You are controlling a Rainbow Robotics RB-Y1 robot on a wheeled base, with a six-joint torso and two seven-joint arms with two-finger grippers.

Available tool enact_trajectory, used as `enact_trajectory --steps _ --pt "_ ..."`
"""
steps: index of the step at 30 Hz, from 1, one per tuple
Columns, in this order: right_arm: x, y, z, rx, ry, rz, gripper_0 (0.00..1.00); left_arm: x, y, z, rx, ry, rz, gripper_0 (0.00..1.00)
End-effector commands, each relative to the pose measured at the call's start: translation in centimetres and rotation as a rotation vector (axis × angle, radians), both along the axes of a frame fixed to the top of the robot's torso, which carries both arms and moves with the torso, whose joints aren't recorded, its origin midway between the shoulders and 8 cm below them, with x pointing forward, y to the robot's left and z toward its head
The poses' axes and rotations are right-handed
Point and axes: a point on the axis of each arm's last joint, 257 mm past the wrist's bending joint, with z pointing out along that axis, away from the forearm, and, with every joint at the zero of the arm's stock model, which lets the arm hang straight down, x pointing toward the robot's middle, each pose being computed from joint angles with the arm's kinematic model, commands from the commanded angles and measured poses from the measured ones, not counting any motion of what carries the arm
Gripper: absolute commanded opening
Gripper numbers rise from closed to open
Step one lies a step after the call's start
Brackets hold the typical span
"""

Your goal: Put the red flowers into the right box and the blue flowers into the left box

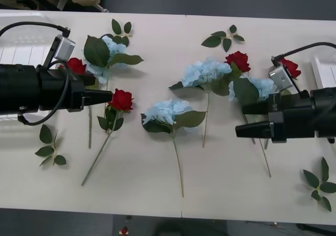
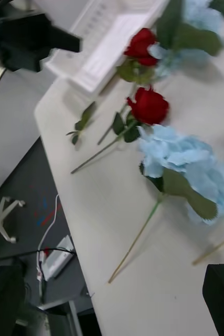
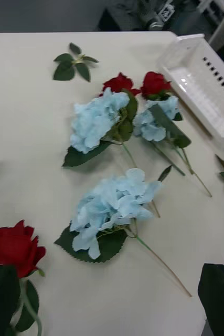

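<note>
**A:** Eight flowers to sort, and none is boxed yet. Four red flowers (image 1: 122, 99) and four blue flowers (image 1: 167, 111) lie flat across the tabletop (image 1: 136, 188).

**B:** Look at the left gripper (image 1: 103, 89), centre-left of the front view. Its fingers are spread and empty, with the tips high above a rose. I'd say it's too high to be lining up on that bloom.

**A:** Awkward, though! Red goes in the right box (image 1: 323, 70), which sits well apart at the right edge.

**B:** True. The left box (image 1: 21, 47) is tucked into the upper left, just behind that arm, which is handy for the blues.

**A:** And the right gripper (image 1: 240, 120)?

**B:** It's centre-right, spread apart too and holding nothing. It hovers at the stems under the upper-right cluster, where blue heads and roses overlap.

**A:** Risky spot. Lifting one stem there could drag a neighbour.

**B:** The leaf sprigs (image 1: 50, 146) near the edges belong in neither box.
</note>
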Motion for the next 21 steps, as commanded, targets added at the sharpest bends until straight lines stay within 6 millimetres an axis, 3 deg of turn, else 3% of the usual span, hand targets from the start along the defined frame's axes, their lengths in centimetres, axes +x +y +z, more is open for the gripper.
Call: enact_trajectory --steps 1,12,21 --pt "2.1 -1.7 1.4 -0.041 0.009 -0.141 1.00 1.3 1.2 1.7 0.036 0.017 0.108 1.00" --pt "8.2 -8.9 0.3 -0.085 0.151 -0.588 1.00 2.8 5.6 -0.7 0.094 0.190 0.363 1.00" --pt "12.7 -16.7 -1.0 -0.168 0.167 -0.882 1.00 4.2 8.9 -2.4 0.105 0.273 0.562 1.00"
